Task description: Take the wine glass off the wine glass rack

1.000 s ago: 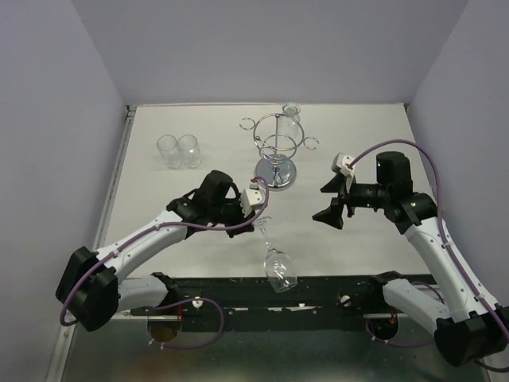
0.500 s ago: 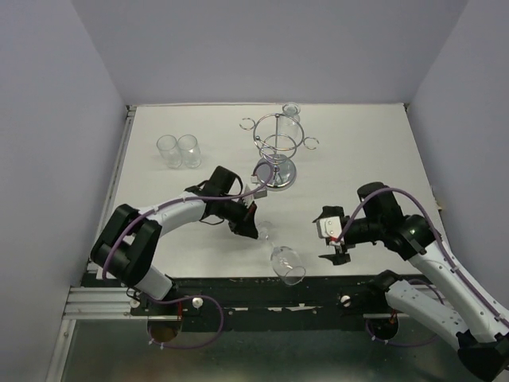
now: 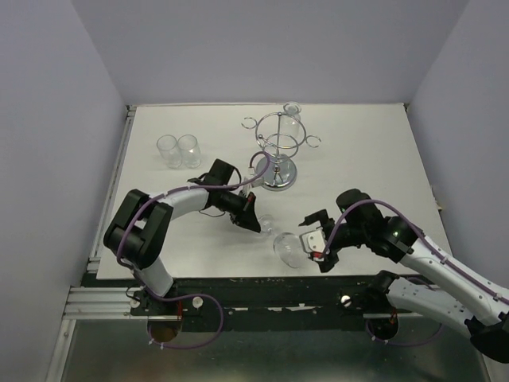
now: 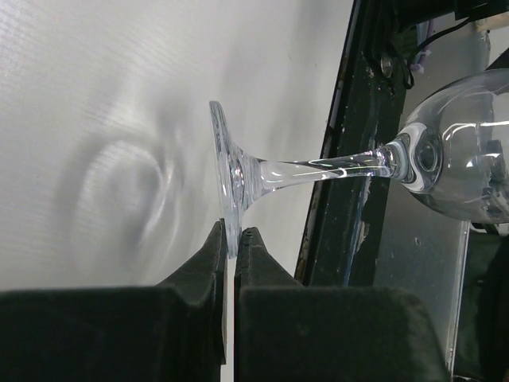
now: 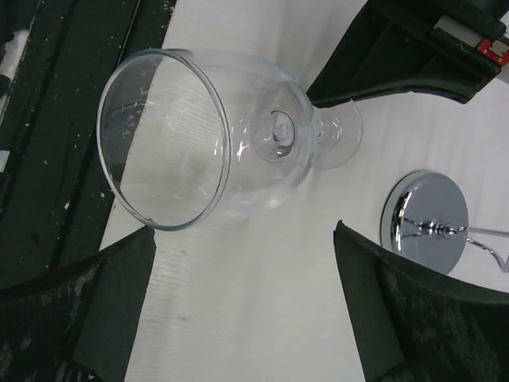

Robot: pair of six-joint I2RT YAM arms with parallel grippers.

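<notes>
The wine glass (image 3: pixel 285 247) lies on its side near the table's front edge, off the chrome wine glass rack (image 3: pixel 277 151). My left gripper (image 3: pixel 248 221) is shut on the rim of its foot (image 4: pixel 227 171); the stem (image 4: pixel 318 169) points away toward the bowl (image 4: pixel 461 151). My right gripper (image 3: pixel 312 239) is open right of the bowl and faces its mouth (image 5: pixel 199 135), with its fingers (image 5: pixel 111 294) apart and clear of the glass. The rack's mirrored base also shows in the right wrist view (image 5: pixel 425 223). My left gripper's tips show pinched on the foot (image 4: pixel 232 239).
A second glass (image 3: pixel 291 111) hangs on the rack's far side. Two clear tumblers (image 3: pixel 178 150) stand at the back left. The black frame rail (image 3: pixel 262 288) runs along the table's front edge, just under the bowl.
My left gripper has drawn the glass down, tipping it flatter. My right arm has swung from the rack's right side down to the bowl, jaws open.
</notes>
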